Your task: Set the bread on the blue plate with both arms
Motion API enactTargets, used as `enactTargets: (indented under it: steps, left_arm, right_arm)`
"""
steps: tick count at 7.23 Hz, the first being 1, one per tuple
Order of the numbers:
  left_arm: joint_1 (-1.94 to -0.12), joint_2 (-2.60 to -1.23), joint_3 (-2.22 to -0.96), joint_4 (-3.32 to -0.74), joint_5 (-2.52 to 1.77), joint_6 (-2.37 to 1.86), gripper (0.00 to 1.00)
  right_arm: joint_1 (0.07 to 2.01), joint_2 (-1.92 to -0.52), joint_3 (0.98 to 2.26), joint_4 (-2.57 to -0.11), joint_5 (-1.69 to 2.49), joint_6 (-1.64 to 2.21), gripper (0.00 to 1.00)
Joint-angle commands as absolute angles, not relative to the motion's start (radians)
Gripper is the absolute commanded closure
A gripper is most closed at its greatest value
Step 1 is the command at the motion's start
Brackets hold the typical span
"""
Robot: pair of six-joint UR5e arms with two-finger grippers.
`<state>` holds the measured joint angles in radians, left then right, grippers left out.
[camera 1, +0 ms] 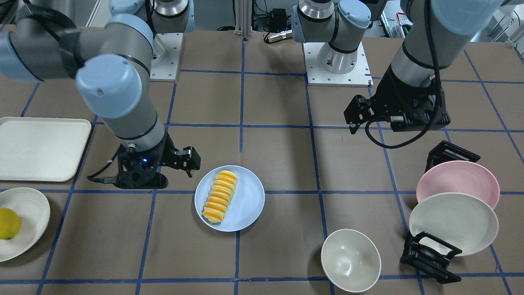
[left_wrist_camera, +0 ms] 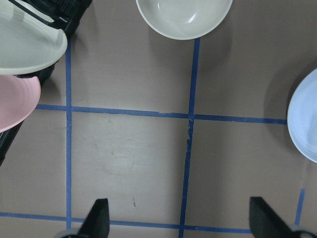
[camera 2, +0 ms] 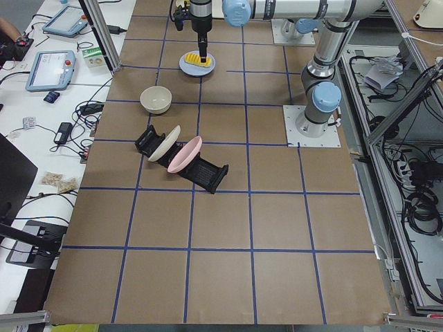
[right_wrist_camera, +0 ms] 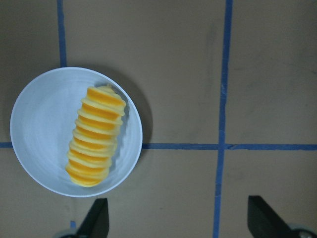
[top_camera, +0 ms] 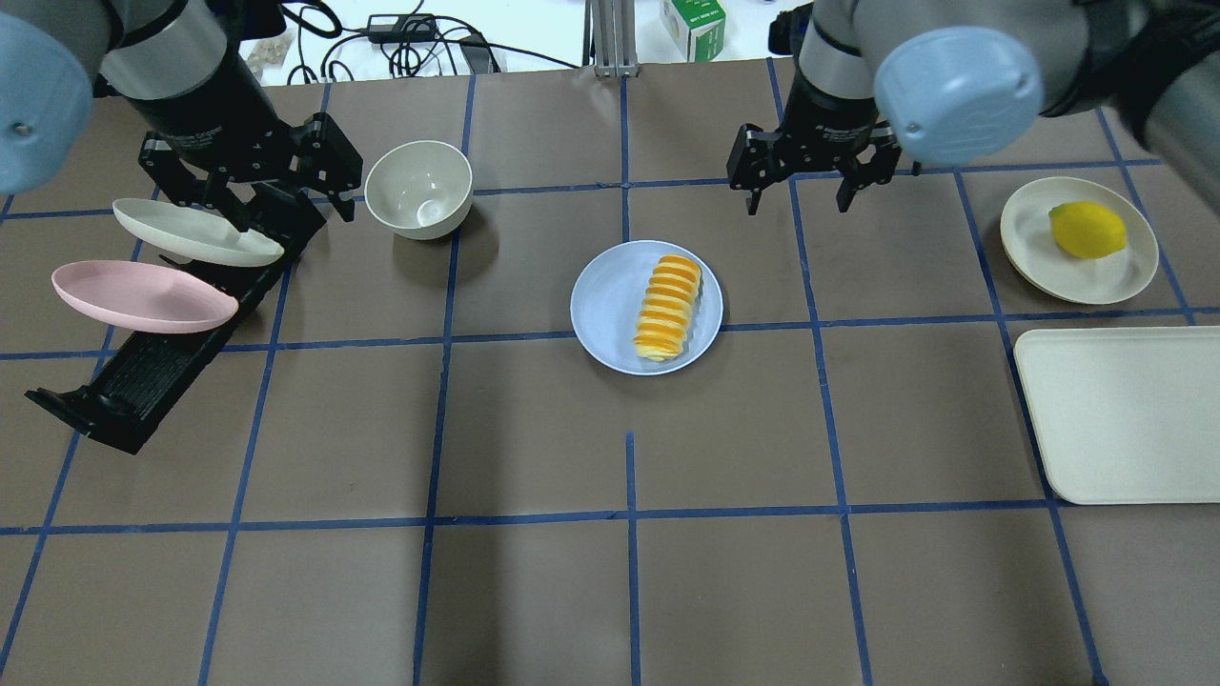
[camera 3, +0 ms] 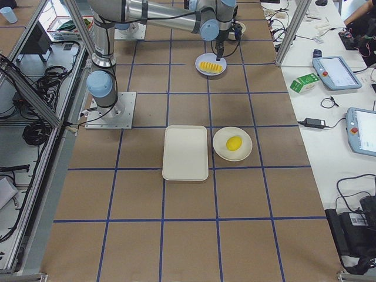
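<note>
The bread (top_camera: 667, 307), a ridged yellow loaf with orange stripes, lies along the right half of the blue plate (top_camera: 605, 305) at the table's middle; both also show in the front view, bread (camera 1: 221, 196) and plate (camera 1: 247, 203). My right gripper (top_camera: 799, 195) hovers open and empty just beyond the plate; its wrist view shows the bread (right_wrist_camera: 95, 136) on the plate (right_wrist_camera: 39, 129), with both fingers spread wide. My left gripper (top_camera: 295, 195) is open and empty over bare table beside the dish rack, far from the plate, whose edge (left_wrist_camera: 306, 121) shows in its wrist view.
A cream bowl (top_camera: 419, 186) stands beside the left gripper. A black rack (top_camera: 133, 381) holds a cream-white plate (top_camera: 195, 232) and a pink plate (top_camera: 143, 295). A lemon (top_camera: 1087, 229) sits on a cream plate (top_camera: 1125, 276); a cream tray (top_camera: 1125, 410) lies at the right.
</note>
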<state>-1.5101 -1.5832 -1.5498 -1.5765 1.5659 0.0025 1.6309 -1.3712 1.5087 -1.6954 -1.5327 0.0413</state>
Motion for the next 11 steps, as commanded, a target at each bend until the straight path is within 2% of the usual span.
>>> enactTargets:
  steps: [1, 2, 4, 11]
  left_arm:
    - [-1.508, -1.516, -1.615, -1.585, 1.555, 0.018, 0.00]
    - [-1.502, -1.511, -1.614, -1.585, 1.563, 0.018, 0.00]
    - [-1.499, -1.505, -1.614, -1.588, 1.569, 0.018, 0.00]
    - [-1.494, -1.508, -1.615, -1.586, 1.571, 0.018, 0.00]
  right_arm:
    - [1.595, -1.492, 1.468, -1.590, -1.584, 0.000, 0.00]
    - [1.612, -1.523, 1.467, -1.536, -1.574, 0.015, 0.00]
    - [1.634, -1.499, 1.486, -1.531, -1.563, 0.002, 0.00]
    - [1.635, -1.485, 1.500, -1.594, -1.560, -0.006, 0.00]
